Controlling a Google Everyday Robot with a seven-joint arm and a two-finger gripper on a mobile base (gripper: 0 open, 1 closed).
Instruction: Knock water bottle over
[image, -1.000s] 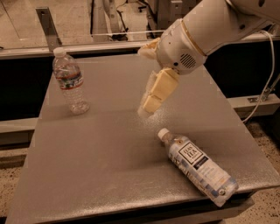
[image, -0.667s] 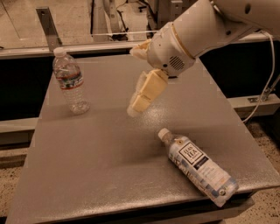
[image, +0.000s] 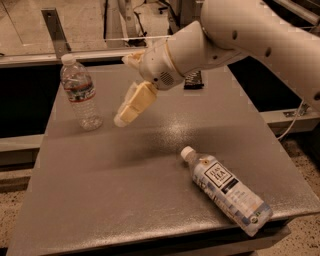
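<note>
The water bottle (image: 80, 93), small, clear and ribbed with a white cap and a narrow red, white and blue-green label, stands upright at the far left of the grey table (image: 125, 185). My gripper (image: 131, 107), with cream-coloured fingers, hangs from the white arm above the table, just to the right of the bottle and a short gap from it, pointing down and left.
A larger bottle (image: 226, 190) with a white-and-blue label and black square logo lies on its side near the table's front right edge. A dark flat object (image: 194, 80) lies at the back of the table behind the arm. Metal railings stand behind the table.
My gripper and arm have moved left across the table toward the upright water bottle. Both bottles have stayed where they were.
</note>
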